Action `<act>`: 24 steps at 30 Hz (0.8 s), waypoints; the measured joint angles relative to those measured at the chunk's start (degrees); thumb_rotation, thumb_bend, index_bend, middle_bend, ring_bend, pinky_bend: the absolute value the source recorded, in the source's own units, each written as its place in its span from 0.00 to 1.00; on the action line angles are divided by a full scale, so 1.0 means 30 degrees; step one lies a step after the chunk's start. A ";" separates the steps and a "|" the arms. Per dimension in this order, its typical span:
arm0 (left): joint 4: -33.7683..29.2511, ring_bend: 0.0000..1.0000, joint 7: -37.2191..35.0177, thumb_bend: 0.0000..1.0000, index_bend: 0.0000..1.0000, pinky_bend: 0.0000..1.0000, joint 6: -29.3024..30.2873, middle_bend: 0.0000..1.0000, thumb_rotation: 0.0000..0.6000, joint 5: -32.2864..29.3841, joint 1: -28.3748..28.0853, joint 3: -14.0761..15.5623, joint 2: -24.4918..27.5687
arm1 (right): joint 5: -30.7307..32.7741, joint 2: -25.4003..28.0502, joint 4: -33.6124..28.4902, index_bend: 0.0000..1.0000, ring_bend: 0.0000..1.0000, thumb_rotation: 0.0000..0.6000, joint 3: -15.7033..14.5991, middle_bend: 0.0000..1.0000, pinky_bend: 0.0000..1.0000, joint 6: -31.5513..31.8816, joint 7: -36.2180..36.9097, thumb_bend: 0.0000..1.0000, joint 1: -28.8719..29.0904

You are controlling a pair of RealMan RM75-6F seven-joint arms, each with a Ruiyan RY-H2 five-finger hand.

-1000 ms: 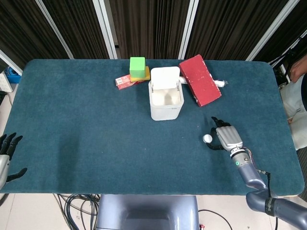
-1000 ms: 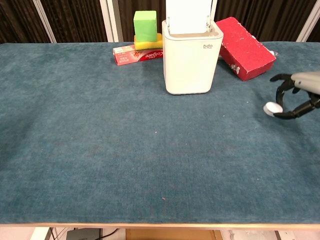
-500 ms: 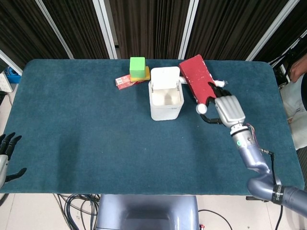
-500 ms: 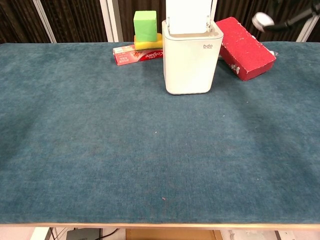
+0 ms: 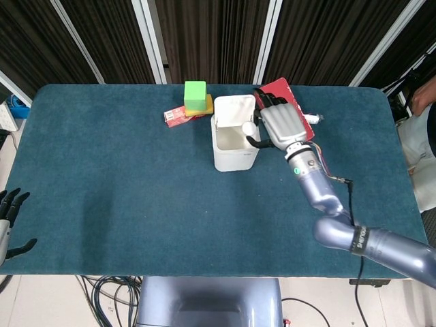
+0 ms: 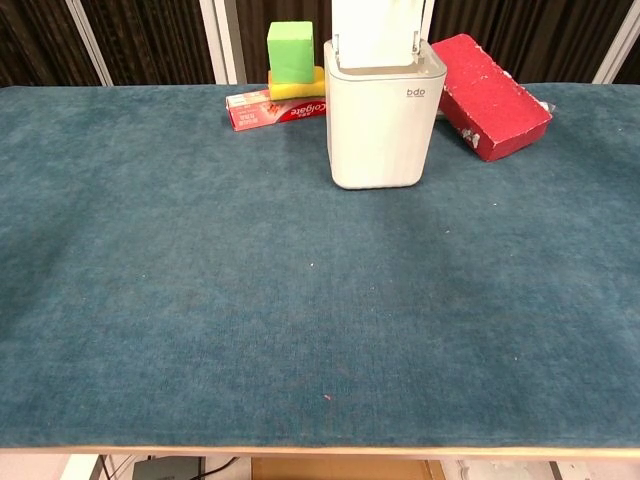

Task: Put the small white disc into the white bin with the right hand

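In the head view the small white disc (image 5: 249,128) is pinched in my right hand (image 5: 278,126), which hangs over the right rim of the white bin (image 5: 235,153). The bin stands open, its lid tipped up behind it, and the disc sits just above the opening's right edge. The chest view shows the bin (image 6: 380,120) from the front, with neither the right hand nor the disc in it. My left hand (image 5: 9,216) rests off the table's near left corner, fingers spread, holding nothing.
A red block (image 5: 289,102) lies just right of the bin, partly hidden behind my right hand. Behind the bin's left sit a green cube (image 5: 195,94) on a yellow block and a red toothpaste box (image 5: 176,116). The teal table (image 5: 122,197) stretches toward me.
My right hand has lifted the disc off the table at the right and carried it up and left, from beside the red block to over the bin's rim. The left hand stayed put.
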 measured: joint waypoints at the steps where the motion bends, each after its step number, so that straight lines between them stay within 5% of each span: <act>1: 0.0011 0.01 -0.0005 0.17 0.18 0.01 -0.0004 0.14 1.00 0.0006 -0.0004 0.0002 0.0002 | 0.0655 -0.0192 0.0216 0.50 0.12 1.00 -0.0059 0.10 0.24 -0.0024 -0.0427 0.24 0.0340; 8: 0.0015 0.01 -0.0164 0.17 0.18 0.01 -0.0038 0.14 1.00 0.0078 -0.0012 0.0042 0.0066 | 0.3559 -0.1545 0.1740 0.47 0.12 1.00 -0.1068 0.09 0.24 0.0021 -0.2354 0.23 0.1999; 16: 0.0104 0.01 -0.0086 0.17 0.18 0.00 -0.0096 0.14 1.00 0.0001 -0.0057 0.0001 0.0031 | 0.4134 -0.1950 0.2395 0.31 0.11 1.00 -0.1854 0.09 0.24 0.0124 -0.2449 0.13 0.2476; 24: 0.0080 0.01 -0.0029 0.17 0.18 0.00 -0.0070 0.14 1.00 -0.0029 -0.0046 -0.0004 0.0006 | 0.4296 -0.1516 0.1899 0.29 0.11 1.00 -0.1998 0.09 0.24 0.0335 -0.2131 0.11 0.2580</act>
